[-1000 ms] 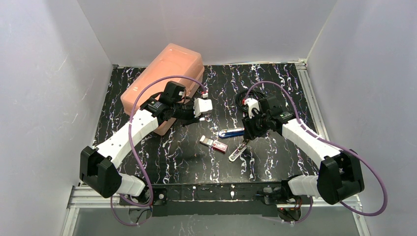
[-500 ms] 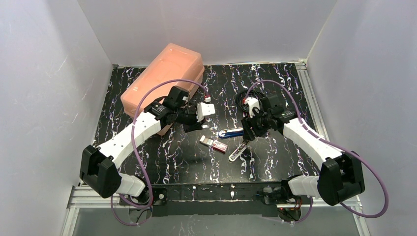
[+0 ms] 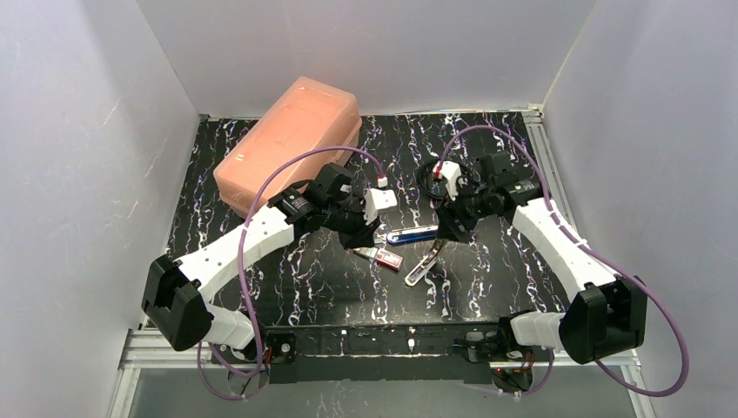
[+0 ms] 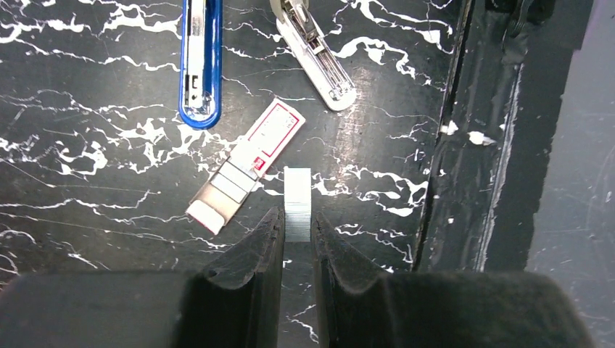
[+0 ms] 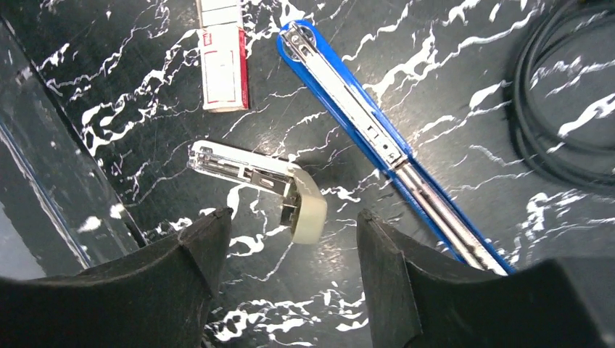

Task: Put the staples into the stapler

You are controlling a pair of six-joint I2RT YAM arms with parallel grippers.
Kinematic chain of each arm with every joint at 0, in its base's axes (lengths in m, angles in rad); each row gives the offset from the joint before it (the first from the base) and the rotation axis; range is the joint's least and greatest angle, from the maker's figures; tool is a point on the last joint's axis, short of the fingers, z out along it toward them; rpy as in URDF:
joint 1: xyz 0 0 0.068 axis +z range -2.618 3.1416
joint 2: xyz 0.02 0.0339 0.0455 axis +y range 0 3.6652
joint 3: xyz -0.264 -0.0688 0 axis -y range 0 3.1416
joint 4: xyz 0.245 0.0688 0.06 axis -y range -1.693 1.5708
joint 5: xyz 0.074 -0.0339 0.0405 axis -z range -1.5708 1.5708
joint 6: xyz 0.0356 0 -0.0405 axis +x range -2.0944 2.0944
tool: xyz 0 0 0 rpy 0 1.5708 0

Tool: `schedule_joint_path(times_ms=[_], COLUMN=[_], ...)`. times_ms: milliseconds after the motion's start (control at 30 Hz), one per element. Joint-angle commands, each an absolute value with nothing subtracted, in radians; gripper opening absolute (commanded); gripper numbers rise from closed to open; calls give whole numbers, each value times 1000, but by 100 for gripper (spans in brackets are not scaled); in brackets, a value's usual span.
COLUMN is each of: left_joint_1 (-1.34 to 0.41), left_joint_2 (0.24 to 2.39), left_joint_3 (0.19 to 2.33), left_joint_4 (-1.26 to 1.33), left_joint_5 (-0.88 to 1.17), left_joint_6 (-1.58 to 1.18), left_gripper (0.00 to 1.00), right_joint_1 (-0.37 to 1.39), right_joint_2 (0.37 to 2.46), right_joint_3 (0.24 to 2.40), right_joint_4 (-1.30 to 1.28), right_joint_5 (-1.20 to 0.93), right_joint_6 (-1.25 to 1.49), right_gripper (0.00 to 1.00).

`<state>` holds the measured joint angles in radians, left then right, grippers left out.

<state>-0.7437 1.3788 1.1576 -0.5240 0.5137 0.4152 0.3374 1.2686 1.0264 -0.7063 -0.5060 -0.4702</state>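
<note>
The staples box, pink-red with a pale label, lies flat mid-table with its grey tray slid out; it also shows from above and at the right wrist view's top edge. My left gripper hangs over the table just beside it, shut on a silver strip of staples. Two staplers lie opened up: a long blue one with its metal channel facing up, and a smaller white-capped one. My right gripper hovers open above the white cap, holding nothing.
A large salmon-pink plastic case stands at the back left. A black cable coil lies behind the staplers and behind my right fingers. The table's front edge runs close to the box and the white stapler.
My left arm has swung right and forward from beside the pink case to over the staples box, still gripping the strip. My right gripper has opened wider and drawn back slightly.
</note>
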Motion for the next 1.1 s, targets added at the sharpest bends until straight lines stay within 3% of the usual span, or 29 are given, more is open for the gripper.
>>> schedule_joint_path(times_ms=[0, 200, 567, 1067], left_joint_1=[-745, -744, -678, -658], left_joint_2=[1374, 1368, 1364, 1359], left_joint_3=[1165, 1175, 1144, 1150], left_joint_4=[-523, -517, -505, -507], left_joint_5=[534, 555, 595, 604], left_joint_6=[298, 284, 278, 293], left_gripper=[7, 7, 7, 7], right_joint_1=[319, 320, 320, 318], right_joint_2=[1299, 1382, 1602, 1643], right_joint_3=[1151, 1219, 1352, 1335], right_joint_4=[-883, -1012, -1246, -1259], right_joint_5=[-628, -660, -771, -715], right_joint_6=[-795, -1051, -1249, -1260], right_gripper=[73, 78, 77, 74])
